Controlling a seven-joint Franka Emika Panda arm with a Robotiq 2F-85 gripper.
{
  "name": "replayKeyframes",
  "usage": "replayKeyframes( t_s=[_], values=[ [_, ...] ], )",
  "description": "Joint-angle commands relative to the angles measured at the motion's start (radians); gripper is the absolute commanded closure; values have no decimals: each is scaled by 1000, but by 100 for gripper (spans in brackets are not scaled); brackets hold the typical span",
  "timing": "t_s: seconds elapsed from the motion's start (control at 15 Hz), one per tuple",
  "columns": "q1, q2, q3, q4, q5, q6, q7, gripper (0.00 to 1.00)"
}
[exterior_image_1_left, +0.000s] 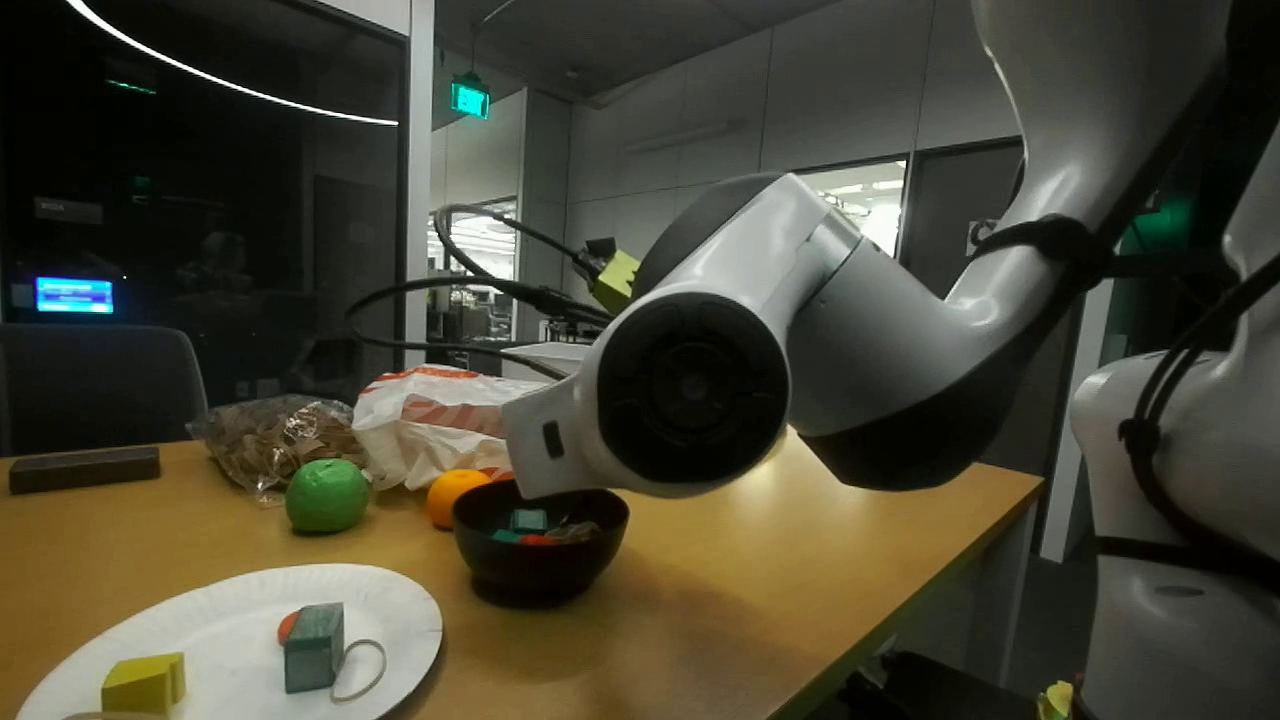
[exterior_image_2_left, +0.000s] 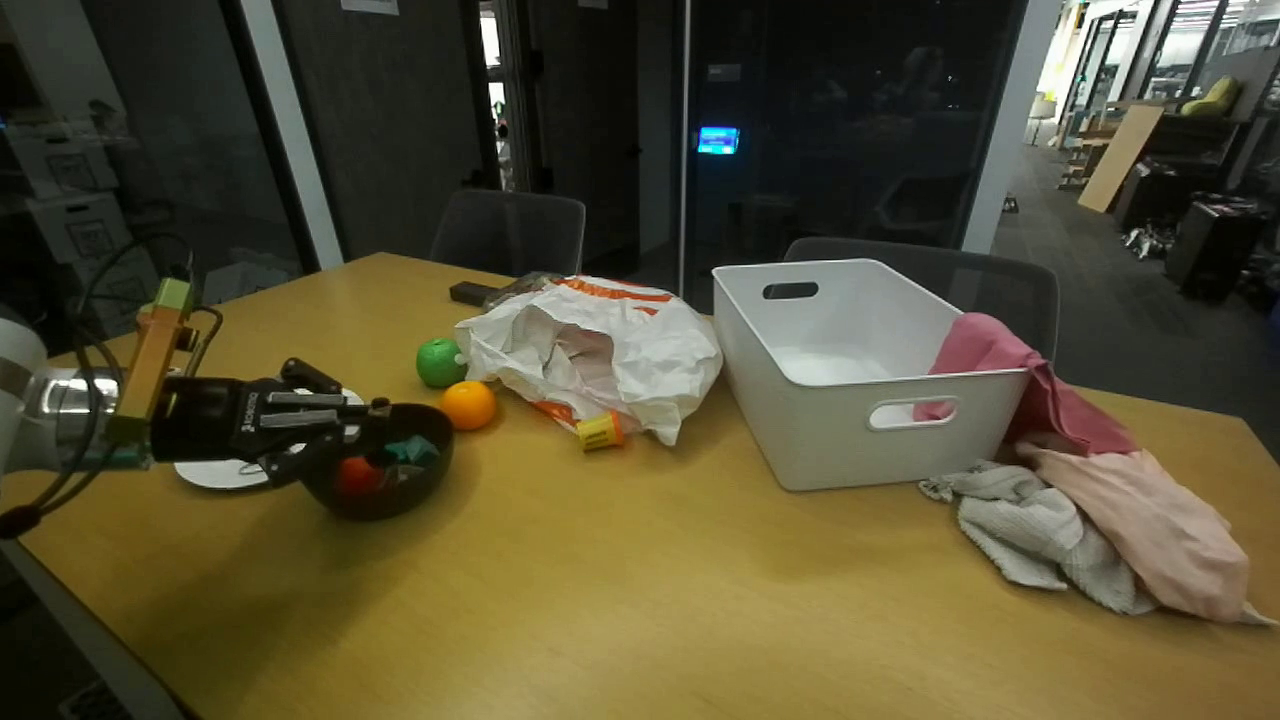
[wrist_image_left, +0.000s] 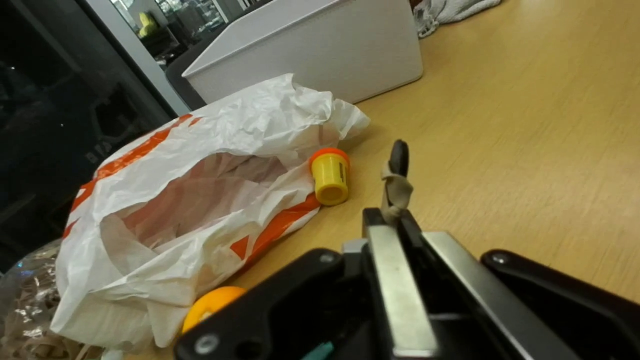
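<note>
1. The arm (exterior_image_1_left: 880, 340) slopes down to a bend, where a round black cap (exterior_image_1_left: 690, 390) sits higher than the black bowl (exterior_image_2_left: 400, 498).
2. Past that bend, the jaws lie almost level; in an exterior view they point across the bowl, tips overlapping its opening. Whether they touch its rim, I cannot tell.
3. The jaws are drawn together, with practically no gap between them. A tan band (wrist_image_left: 398, 190) clings at their tips, by the bowl's opening; whether gripped or merely wound round a tip, I cannot tell.
4. Inside the bowl lie a red piece (exterior_image_2_left: 358, 476) and some teal pieces (exterior_image_2_left: 412, 450).
5. Just beside the bowl rests an orange fruit (exterior_image_2_left: 468, 405), with a green round thing (exterior_image_2_left: 440, 362) slightly farther off. A white plate (exterior_image_1_left: 230, 610) bearing a yellow block (exterior_image_1_left: 145, 683) and a grey-green block (exterior_image_1_left: 315, 648) lies near the bowl too.
6. Farther from the bowl on the surface (exterior_image_2_left: 650, 580) are a white bag (exterior_image_2_left: 650, 350) and a yellow tub (exterior_image_2_left: 599, 432); a white container (exterior_image_2_left: 820, 440) stands well apart from it.
</note>
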Motion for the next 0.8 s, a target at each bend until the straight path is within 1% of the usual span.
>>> replayKeyframes(
  t_s=[0.0,0.13,0.33,0.47,0.53,0.6,0.73],
  values=[
    [8,-43,-8,-1,14,-5,1,62],
    [8,-50,-15,3,29,2,1,49],
    [10,-59,-21,8,64,3,7,25],
    [15,-70,-24,15,119,6,-8,9],
    [18,-73,-27,22,172,4,-28,3],
    [20,-74,-31,29,226,4,-47,0],
    [24,-71,-45,44,358,19,-99,0]
  ],
)
